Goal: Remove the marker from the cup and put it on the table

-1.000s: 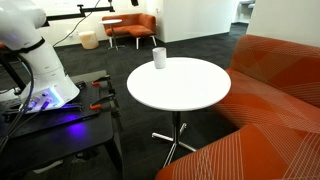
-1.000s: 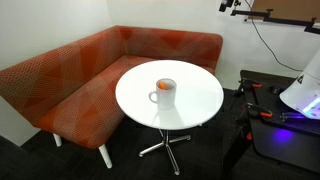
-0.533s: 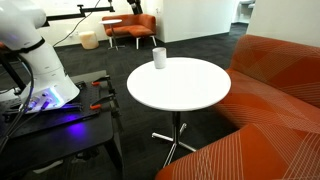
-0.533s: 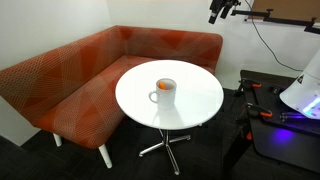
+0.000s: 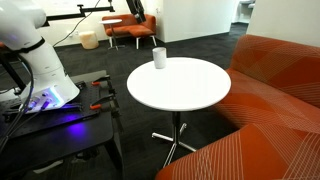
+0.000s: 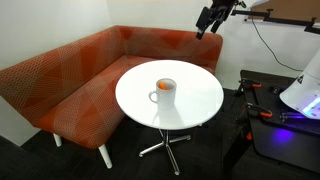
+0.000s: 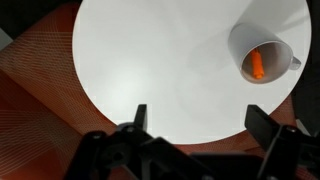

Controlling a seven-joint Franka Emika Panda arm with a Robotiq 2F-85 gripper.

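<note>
White table [image 6: 195, 105] holds the cup [image 6: 165, 93] with its marker [image 7: 258, 65]; the wide-open claw [image 6: 203, 27] has dropped lower.

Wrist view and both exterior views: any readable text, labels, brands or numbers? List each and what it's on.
No readable text in any view.
Cup: plain white outside, no print visible.
Marker: orange; any label is too small to read.
Table: bare white top, no markings.
Robot base: white housing; any marking is too blurred to read.

Orange patterned corner sofa [image 6: 70, 75] against white wall [image 6: 50, 25]; orange armchair [image 5: 145, 27] far behind.
</note>
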